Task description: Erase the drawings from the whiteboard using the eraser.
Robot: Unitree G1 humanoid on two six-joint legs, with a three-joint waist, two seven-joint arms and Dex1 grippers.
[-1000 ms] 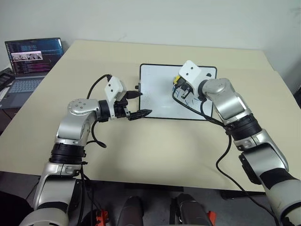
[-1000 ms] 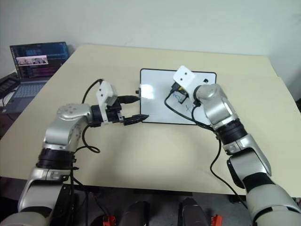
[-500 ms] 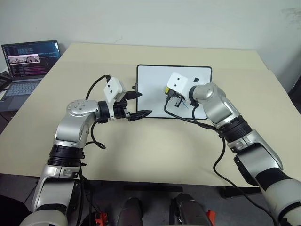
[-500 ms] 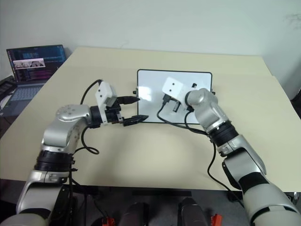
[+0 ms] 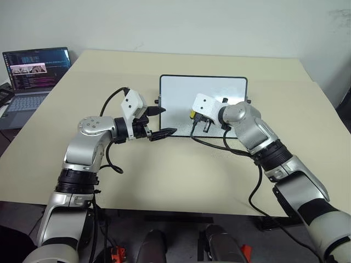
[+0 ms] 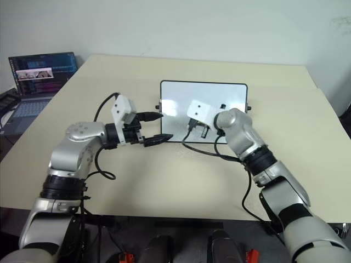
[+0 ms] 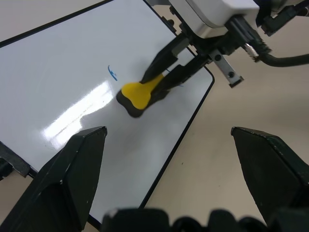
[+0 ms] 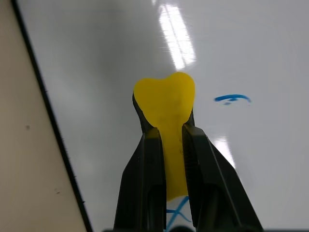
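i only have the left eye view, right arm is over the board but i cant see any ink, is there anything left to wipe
Observer: Yes. In the right wrist view a short blue stroke remains on the whiteboard, just beside the eraser.
Operator: thats the only one?
Observer: No. A second blue mark shows on the board between the right gripper's fingers, under the eraser's near end.
Operator: is the eraser gripped ok
Observer: The right gripper is shut on its yellow stem, and in the left wrist view the dark underside sits on the board near the edge.
Operator: and the left arm
Observer: The left gripper is open at the board's left edge, not touching it.
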